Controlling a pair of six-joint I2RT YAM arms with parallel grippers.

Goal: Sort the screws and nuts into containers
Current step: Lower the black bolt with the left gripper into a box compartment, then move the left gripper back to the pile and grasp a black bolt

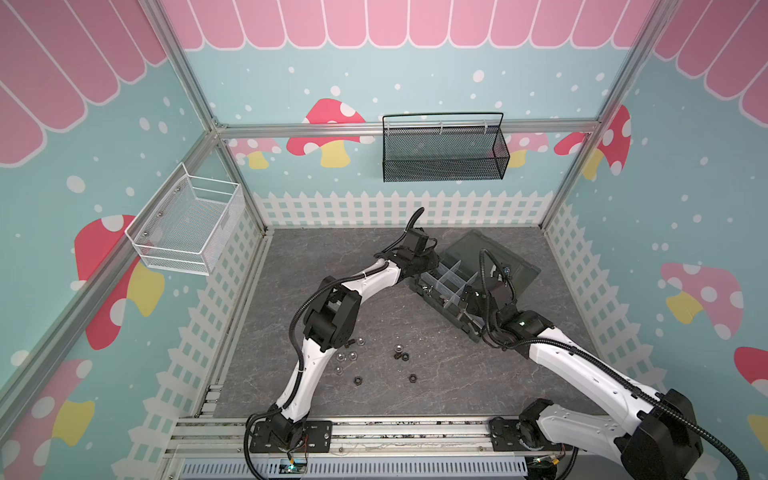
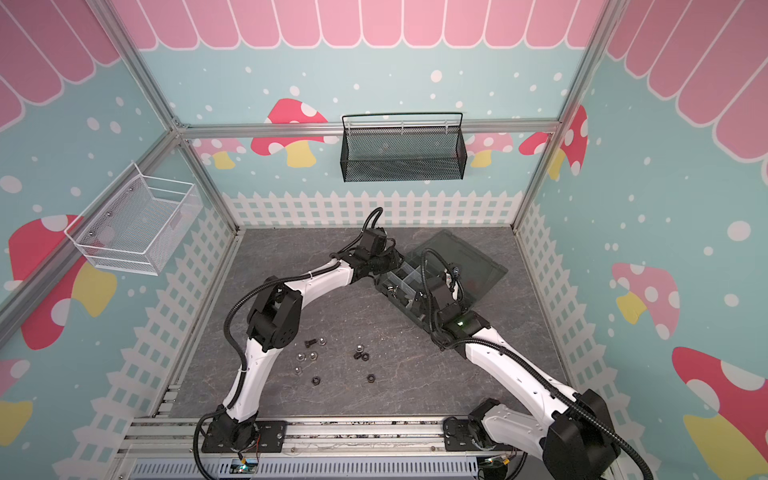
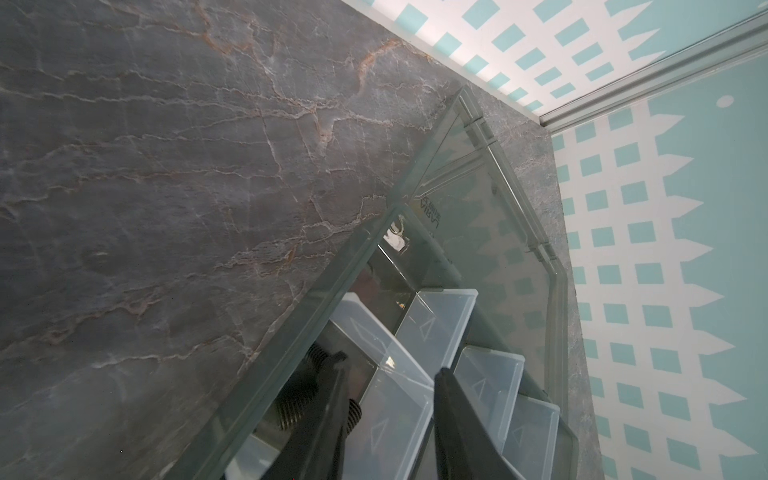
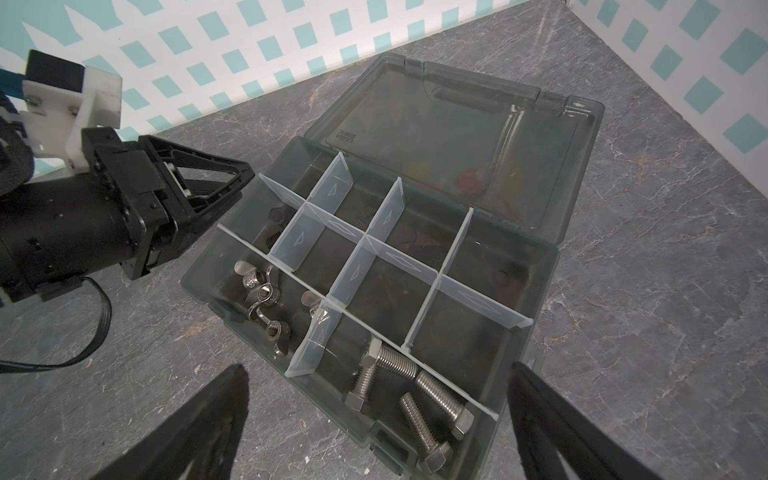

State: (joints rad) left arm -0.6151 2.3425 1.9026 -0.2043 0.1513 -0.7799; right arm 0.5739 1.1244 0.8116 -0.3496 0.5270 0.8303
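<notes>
Screws [image 4: 440, 392] and wing nuts [image 4: 262, 293] lie in containers [image 4: 469, 332]; loose nuts [image 1: 401, 353] wait on the surface [image 1: 436, 374]. Left claw [image 3: 390, 365] and right claw [image 4: 376, 368] gape, empty.

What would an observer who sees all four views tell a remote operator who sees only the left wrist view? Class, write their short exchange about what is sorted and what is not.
Operator: Below the left gripper I see only dark screws. What else is in the organizer box?
Observer: In the right wrist view, four silver screws lie in one compartment along its edge.
Operator: Is anything unsorted?
Observer: Yes. In both top views, loose nuts lie on the table, apart from the box.
</notes>
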